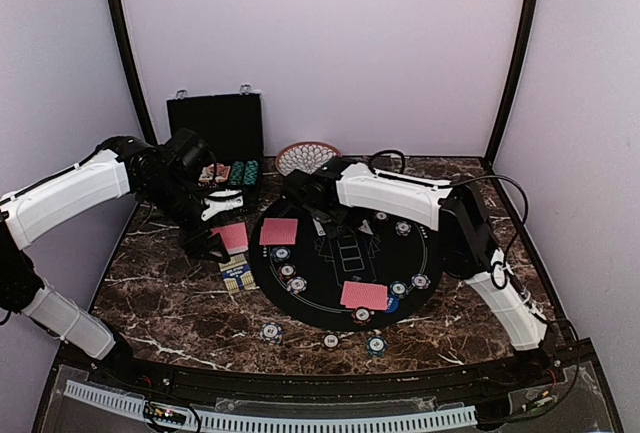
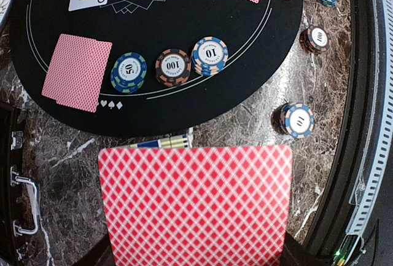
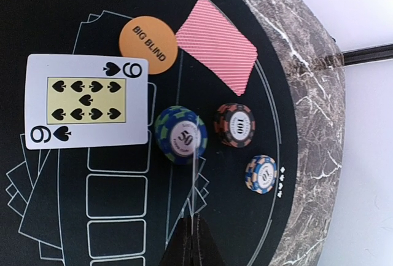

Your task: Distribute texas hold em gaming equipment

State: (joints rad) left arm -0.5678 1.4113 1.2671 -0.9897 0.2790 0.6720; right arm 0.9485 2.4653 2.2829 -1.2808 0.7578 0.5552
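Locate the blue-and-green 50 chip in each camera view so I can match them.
Top external: 50 chip on the black mat's left side, just nearer the arm bases than a red-backed card.
Left wrist: 50 chip left of centre, between that card and the 100 chip.
Right wrist: 50 chip at centre, right of the nine of spades.
Shared landmark: the red-backed card near it, visible in the top external and left wrist views.
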